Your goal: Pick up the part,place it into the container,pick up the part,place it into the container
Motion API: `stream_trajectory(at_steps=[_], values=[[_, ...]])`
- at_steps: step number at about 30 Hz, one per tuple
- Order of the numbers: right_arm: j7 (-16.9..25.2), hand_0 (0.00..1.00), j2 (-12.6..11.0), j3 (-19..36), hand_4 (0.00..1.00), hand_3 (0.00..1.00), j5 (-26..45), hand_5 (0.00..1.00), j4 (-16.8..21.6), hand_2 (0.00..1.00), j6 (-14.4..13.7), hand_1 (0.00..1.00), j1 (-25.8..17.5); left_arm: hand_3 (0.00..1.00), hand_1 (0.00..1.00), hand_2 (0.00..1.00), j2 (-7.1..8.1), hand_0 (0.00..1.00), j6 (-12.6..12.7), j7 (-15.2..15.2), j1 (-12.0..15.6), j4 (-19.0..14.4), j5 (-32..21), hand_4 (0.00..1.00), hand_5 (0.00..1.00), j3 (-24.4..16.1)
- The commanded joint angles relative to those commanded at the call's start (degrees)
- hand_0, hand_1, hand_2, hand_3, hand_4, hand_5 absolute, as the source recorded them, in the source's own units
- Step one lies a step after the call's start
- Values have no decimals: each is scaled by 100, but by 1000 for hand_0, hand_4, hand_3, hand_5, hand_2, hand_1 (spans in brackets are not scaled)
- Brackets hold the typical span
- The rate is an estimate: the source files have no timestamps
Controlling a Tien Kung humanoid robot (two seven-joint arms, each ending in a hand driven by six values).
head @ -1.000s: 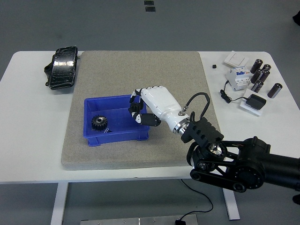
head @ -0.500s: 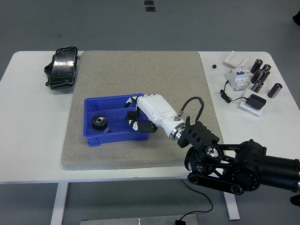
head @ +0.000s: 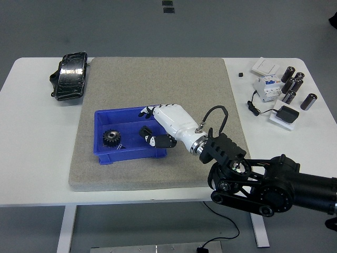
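Currently, left to right:
Surface [head: 37, 158]: white, on pale legs over a grey floor; a grey felt mat [head: 158, 84] covers its middle.
Black pouch [head: 69, 81]: one, at the far left corner of the surface, just off the mat's left edge.
Container [head: 102, 118]: one blue bin on the mat's left half, long axis running left to right.
Gear [head: 111, 138]: one black toothed part, lying flat in the left half of the container, bore facing up; a small pale bit lies just beside it.
Second part [head: 145, 130]: one small dark piece in the right half of the container, at the thumb tip; its long axis cannot be told.
Robot hand [head: 167, 126]: the right one, white shell with black fingers [head: 158, 140], reaching in over the container's right end; fingers spread apart from the thumb and clear of the small dark piece, not clamping it.
Right far corner of the surface: a white breaker unit [head: 266, 87], six dark cylinders [head: 311, 101], one black adapter [head: 288, 114] with cable, one white plate [head: 266, 66].
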Motion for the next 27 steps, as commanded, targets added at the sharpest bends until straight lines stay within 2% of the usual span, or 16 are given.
stream_trajectory(at_steps=[6, 12, 14, 15, 19, 20, 21, 26, 27], values=[[12, 643, -15, 13, 812, 781, 32, 352, 14, 840, 34, 740, -8, 551, 660, 602, 1, 676, 1, 3, 3, -2, 2, 532, 544, -4], [83, 632, -74, 165, 807, 766, 233, 349, 78, 819, -53, 732, -58, 550, 660, 600, -3, 675, 1, -2, -2, 1, -5, 516, 537, 0], [146, 632, -113, 313, 807, 766, 420, 349, 121, 819, -103, 732, -110, 550, 660, 600, -5, 675, 2, -5, -1, 1, -10, 516, 537, 6], [177, 602, -136, 398, 799, 743, 501, 356, 146, 780, -135, 715, -140, 549, 660, 598, -6, 675, 4, -4, 2, 0, -12, 506, 529, 8], [328, 602, -271, 842, 799, 743, 816, 356, 275, 780, -310, 715, -307, 549, 660, 598, -12, 675, 15, 13, 20, -10, -12, 506, 529, 10], [371, 602, -312, 962, 799, 743, 885, 356, 314, 780, -359, 715, -365, 549, 660, 598, -13, 675, 17, 19, 26, -13, -10, 506, 529, 9], [412, 558, -348, 1065, 784, 709, 944, 351, 348, 739, -399, 666, -421, 549, 660, 598, -15, 675, 17, 25, 31, -16, -6, 504, 526, 8], [718, 558, -533, 1663, 784, 709, 1269, 351, 554, 739, -588, 666, -824, 549, 660, 598, -26, 675, 19, 44, 56, -24, -1, 504, 526, 14], [824, 503, -569, 1785, 765, 702, 1384, 335, 603, 727, -620, 648, -932, 548, 660, 598, -30, 675, 18, 44, 60, -24, -8, 504, 527, 21]])
